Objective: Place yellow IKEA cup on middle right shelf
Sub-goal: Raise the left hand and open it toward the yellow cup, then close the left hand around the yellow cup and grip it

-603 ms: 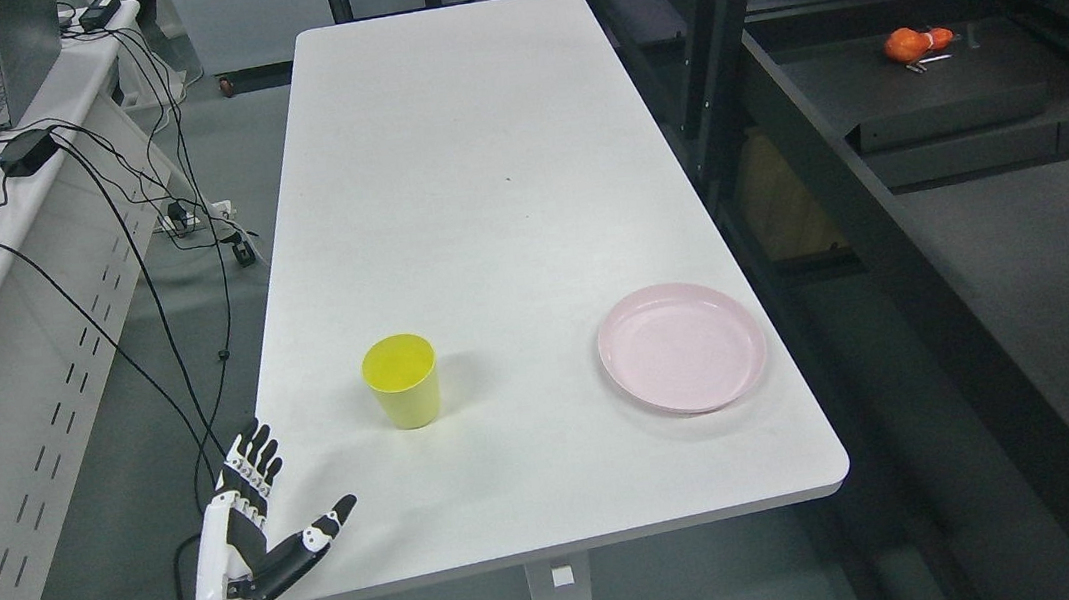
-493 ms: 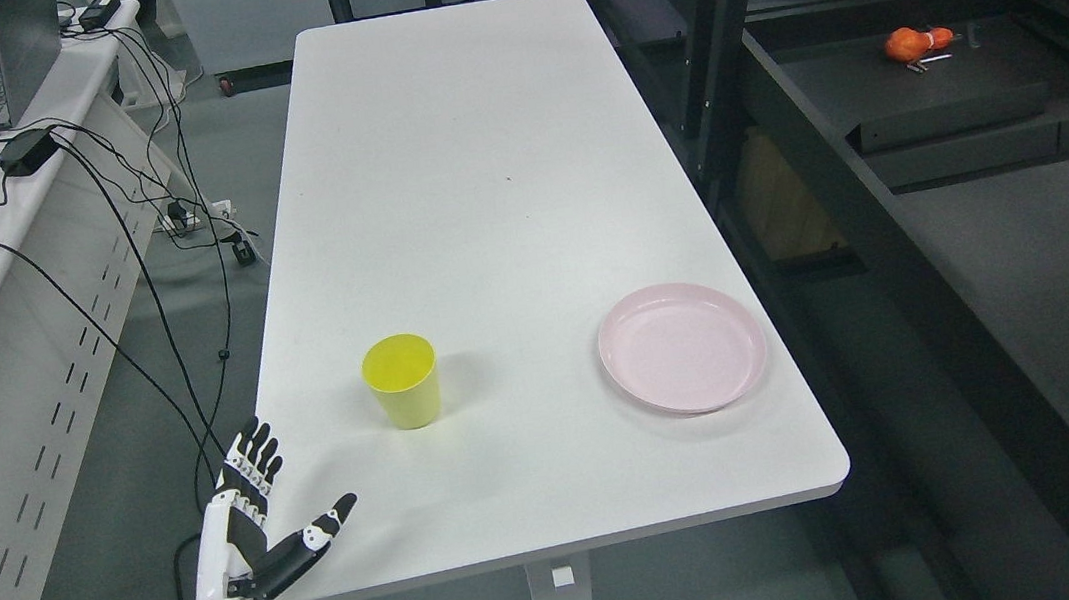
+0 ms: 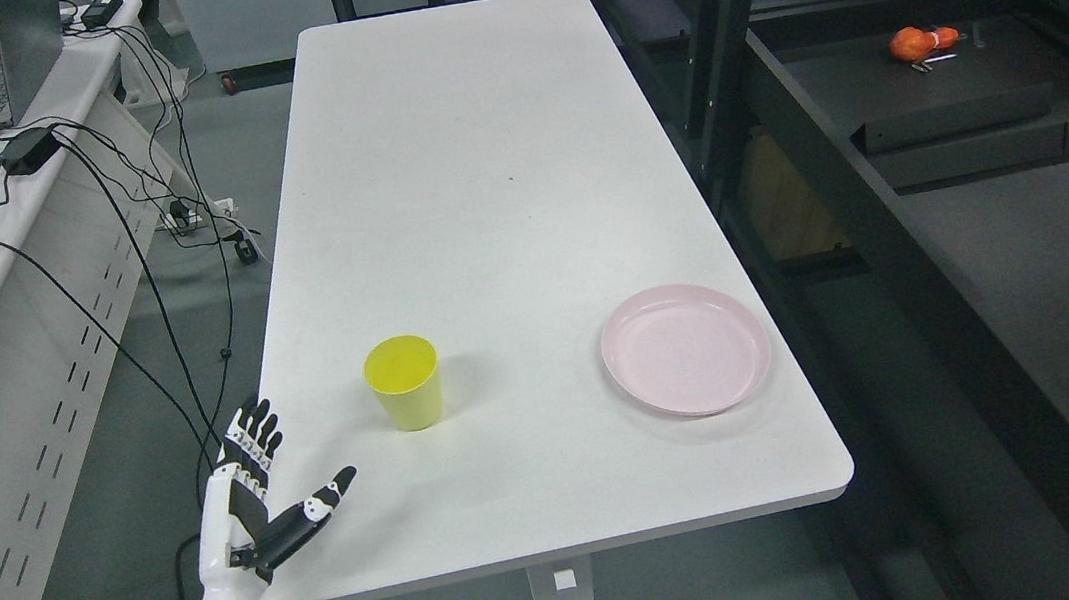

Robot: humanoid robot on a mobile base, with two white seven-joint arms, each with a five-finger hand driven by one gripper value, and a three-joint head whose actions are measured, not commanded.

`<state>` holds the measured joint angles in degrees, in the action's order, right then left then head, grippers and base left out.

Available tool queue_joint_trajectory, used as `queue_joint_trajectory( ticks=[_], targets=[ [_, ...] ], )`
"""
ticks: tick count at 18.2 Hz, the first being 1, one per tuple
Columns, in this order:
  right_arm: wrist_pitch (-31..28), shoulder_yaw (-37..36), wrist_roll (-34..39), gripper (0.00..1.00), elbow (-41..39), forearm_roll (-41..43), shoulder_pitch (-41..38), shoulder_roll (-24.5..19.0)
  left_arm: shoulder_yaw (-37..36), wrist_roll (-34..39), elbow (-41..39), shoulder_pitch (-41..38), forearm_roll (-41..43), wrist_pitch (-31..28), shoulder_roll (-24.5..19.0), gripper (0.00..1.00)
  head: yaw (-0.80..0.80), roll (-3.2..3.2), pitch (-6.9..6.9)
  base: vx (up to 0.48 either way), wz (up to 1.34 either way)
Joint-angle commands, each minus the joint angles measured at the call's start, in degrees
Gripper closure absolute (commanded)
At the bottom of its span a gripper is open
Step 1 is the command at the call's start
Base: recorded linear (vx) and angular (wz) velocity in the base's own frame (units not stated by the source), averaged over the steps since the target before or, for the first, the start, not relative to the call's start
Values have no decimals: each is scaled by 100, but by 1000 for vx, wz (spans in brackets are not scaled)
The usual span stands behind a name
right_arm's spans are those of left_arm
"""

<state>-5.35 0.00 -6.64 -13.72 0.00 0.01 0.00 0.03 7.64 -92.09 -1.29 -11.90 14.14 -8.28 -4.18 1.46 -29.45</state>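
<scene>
Yellow cup stood upright on white table, near front-left edge — untouched. Pink plate well apart to its right. Left hand hovered at table's left corner, fingers spread, empty.

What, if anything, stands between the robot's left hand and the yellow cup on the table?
Nothing visible. The left hand is open at the table's near left corner, and only bare tabletop lies between it and the upright yellow cup. The pink plate sits off to the cup's right, out of that path.
</scene>
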Motion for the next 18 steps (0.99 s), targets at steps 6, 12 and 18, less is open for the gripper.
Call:
queue_joint_trajectory(
  ticks=[6,12,18],
  targets=[
    [-1,97,-4,1,1,141,-80,100,-767,-8,1570,1139,4,19,159,1,0,0,0,0,0],
    [-1,97,-4,1,1,141,-80,100,-856,-17,2536,1833,-5,19,362,1,0,0,0,0,0],
    [-1,97,-4,1,1,141,-72,100,-934,-183,2845,2202,3,10,625,1,0,0,0,0,0]
  ],
)
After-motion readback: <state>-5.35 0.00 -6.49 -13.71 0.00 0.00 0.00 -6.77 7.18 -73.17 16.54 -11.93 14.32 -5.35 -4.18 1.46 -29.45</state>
